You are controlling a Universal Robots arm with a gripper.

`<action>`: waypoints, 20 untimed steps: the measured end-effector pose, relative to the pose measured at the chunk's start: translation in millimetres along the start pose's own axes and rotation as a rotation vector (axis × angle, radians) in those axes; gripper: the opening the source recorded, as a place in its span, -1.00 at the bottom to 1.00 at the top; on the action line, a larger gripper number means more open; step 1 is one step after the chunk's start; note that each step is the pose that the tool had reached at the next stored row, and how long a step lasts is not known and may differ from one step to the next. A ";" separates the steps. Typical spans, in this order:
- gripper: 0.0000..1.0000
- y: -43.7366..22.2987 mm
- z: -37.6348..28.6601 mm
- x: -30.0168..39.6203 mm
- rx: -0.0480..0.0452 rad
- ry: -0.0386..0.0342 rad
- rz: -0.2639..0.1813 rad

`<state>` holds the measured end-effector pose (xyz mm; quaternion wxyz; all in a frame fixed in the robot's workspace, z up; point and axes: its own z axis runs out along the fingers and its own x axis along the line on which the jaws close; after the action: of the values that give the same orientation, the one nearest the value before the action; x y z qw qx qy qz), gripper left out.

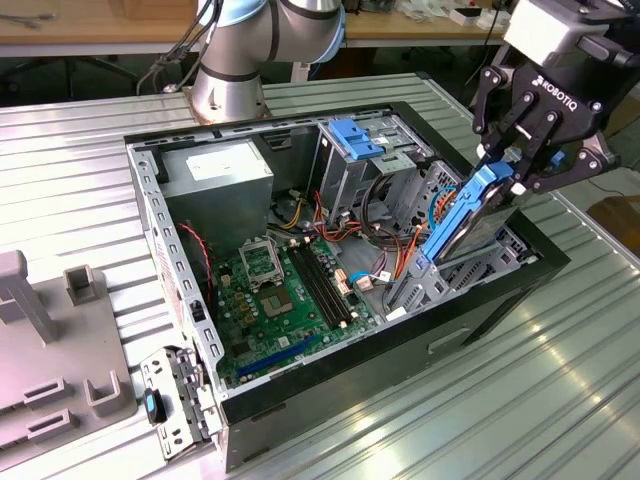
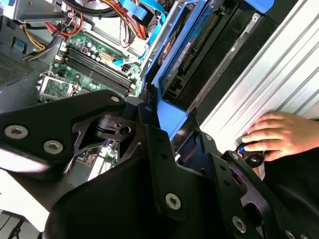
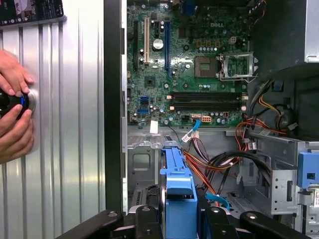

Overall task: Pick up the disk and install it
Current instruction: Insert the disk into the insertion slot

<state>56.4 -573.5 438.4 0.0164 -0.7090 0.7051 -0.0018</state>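
As the scene runs from the exterior view's left to its right, items are listed in that order.

1. Pale grey moulded fixture blocks (image 1: 40, 330), standing on the ribbed silver metal table (image 1: 500, 400); untouched.
2. Open black steel computer case (image 1: 400, 370), side panel off; inside it a silver boxed power supply (image 1: 220, 170), then a green motherboard (image 1: 290, 290).
3. Bright blue plastic bracket (image 1: 352, 137), fixed on top of the upright grey metal drive cage (image 1: 345, 175); not the task's item.
4. Flat dark grey disk (image 1: 462, 225) in its bright blue plastic carrier rail; held tilted at the case's corner on the exterior view's right, lower end down among the bay's grey rails, upper end raised clear of the case.
5. Black multi-link gripper (image 1: 505, 168); fingers clenched on the disk's upper blue end, seen flanking the carrier in the first wrist view (image 3: 178, 189).
6. A person's hands (image 3: 12, 99) on a small black knob, on the table outside the case.

Status, as judged: pick-up done; installation part-way, since the disk is slanted and not yet seated.
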 end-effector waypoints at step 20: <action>-0.26 0.7 29.3 1.7 0.0000 -0.0009 0.000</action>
<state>56.4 -574.6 409.0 0.0167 -0.7090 0.7050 -0.0014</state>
